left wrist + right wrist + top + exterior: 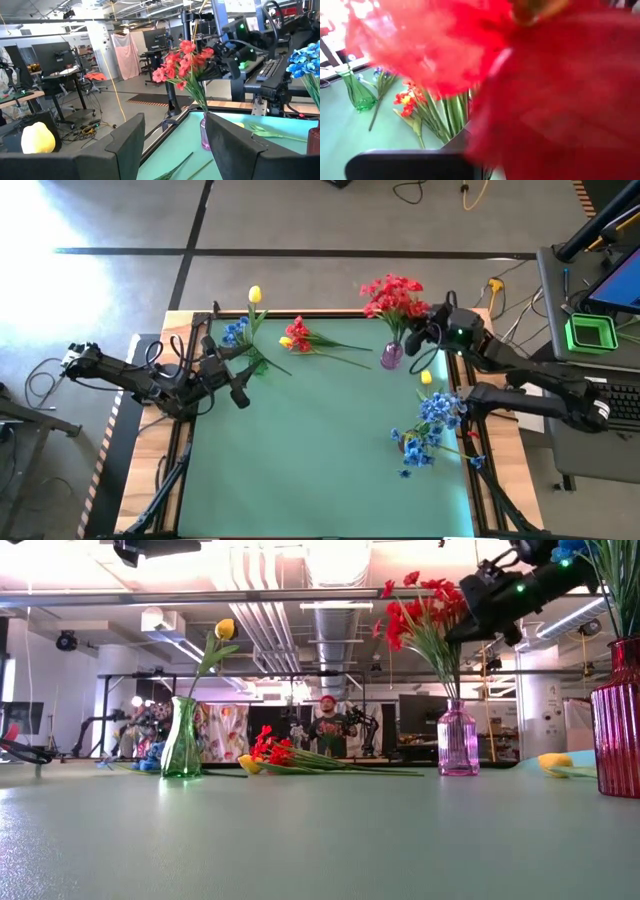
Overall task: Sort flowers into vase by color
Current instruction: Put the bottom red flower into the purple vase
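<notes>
Three vases are standing on the green table [300, 450]: a green glass vase [181, 740] at the far left holding a yellow tulip [226, 629], a pink vase [457, 740] near the far middle carrying the red flowers [420, 605], and a red ribbed vase [618, 720] toward the right side with the blue flowers [430, 430] in it. Loose red and yellow flowers [297, 336] are lying flat on the table between the green and pink vases, and another yellow tulip head [426, 377] is lying just beside the pink vase. The right gripper [418, 330] is hanging over the pink vase, pressed in among the red blooms with its jaws closed; it appears to be pinching a stem, though the blooms are blocking its own camera. The left gripper [238, 370] is hovering near the green vase, jaws partly apart and holding nothing.
</notes>
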Robot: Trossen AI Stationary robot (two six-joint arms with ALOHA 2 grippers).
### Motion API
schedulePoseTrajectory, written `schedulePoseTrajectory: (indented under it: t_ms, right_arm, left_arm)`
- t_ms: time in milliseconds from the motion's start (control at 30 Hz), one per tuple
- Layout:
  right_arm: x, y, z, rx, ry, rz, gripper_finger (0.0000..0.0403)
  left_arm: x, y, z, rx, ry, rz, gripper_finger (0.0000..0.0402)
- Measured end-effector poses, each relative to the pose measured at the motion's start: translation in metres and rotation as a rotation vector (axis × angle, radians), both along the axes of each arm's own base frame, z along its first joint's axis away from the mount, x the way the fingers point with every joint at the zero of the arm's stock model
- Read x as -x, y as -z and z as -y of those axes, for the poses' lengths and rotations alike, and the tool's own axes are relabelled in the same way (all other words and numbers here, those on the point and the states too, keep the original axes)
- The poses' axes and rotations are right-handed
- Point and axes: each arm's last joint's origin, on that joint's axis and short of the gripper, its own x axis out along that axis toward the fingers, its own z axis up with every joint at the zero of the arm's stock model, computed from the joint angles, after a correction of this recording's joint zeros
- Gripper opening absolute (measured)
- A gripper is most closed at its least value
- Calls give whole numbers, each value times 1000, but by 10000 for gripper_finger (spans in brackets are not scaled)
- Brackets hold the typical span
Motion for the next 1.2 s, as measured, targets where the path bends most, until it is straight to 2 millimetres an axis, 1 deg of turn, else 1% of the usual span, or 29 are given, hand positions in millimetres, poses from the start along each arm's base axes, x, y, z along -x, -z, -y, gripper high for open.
schedulePoseTrajectory:
  t_ms: [133,267,400,667,733,833,1000,1100,1200]
  right_arm:
    - [4,13,-4,35,-3,42,28]
    - [7,22,-6,45,-3,57,29]
    - [7,25,-6,38,-3,48,29]
    - [7,26,-6,23,-6,55,29]
    - [7,27,-6,16,-6,48,35]
    - [7,29,-6,-10,0,45,59]
    - [8,30,-7,-61,13,25,126]
    - [9,25,-8,-101,21,3,164]
    - [11,21,-9,-142,28,-38,195]
  left_arm:
    - [0,0,0,-3,0,-2,196]
    - [0,0,0,-3,0,-2,196]
    - [0,0,0,0,0,0,196]
    - [0,0,0,14,1,7,196]
    - [0,0,0,21,1,10,196]
    - [0,0,0,31,2,16,196]
    - [0,0,0,67,5,41,196]
    - [-1,2,0,100,10,50,196]
    - [-7,6,2,110,20,32,196]
